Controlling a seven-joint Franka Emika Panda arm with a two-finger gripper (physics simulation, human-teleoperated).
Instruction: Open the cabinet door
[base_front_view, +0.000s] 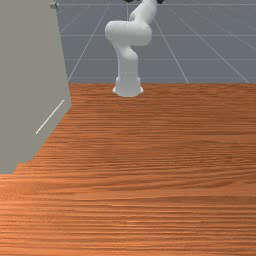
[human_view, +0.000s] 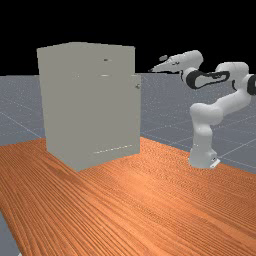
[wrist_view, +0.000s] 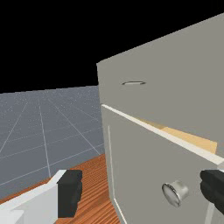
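Standing slightly ajar, the cabinet door (wrist_view: 146, 170) shows in the wrist view with a pale, wood-coloured strip of the interior (wrist_view: 190, 138) behind its top edge. Its round metal knob (wrist_view: 175, 192) is near one of the fingers (wrist_view: 70, 192), the other being farther from it. In the far view the gripper (human_view: 152, 70) hangs above the knob's level, apart from the cabinet (human_view: 90, 105); it is open, the fingers wide apart with nothing gripped. Above the door, the cabinet's front bears a thin curved handle (wrist_view: 134, 83). The grey-green cabinet stands upright on the table (human_view: 150, 205), left of the middle in the far view and running off the front view's left and top edges. The tabletop is orange-brown wood, its dark grain running in long streaks, with a brighter sheen between the cabinet and the arm. The white arm's base (base_front_view: 128, 89) sits near the table's far edge in the front view. Around the table spreads a blue-grey floor (human_view: 17, 107) ruled with pale lines, and above its horizon everything is plain black.
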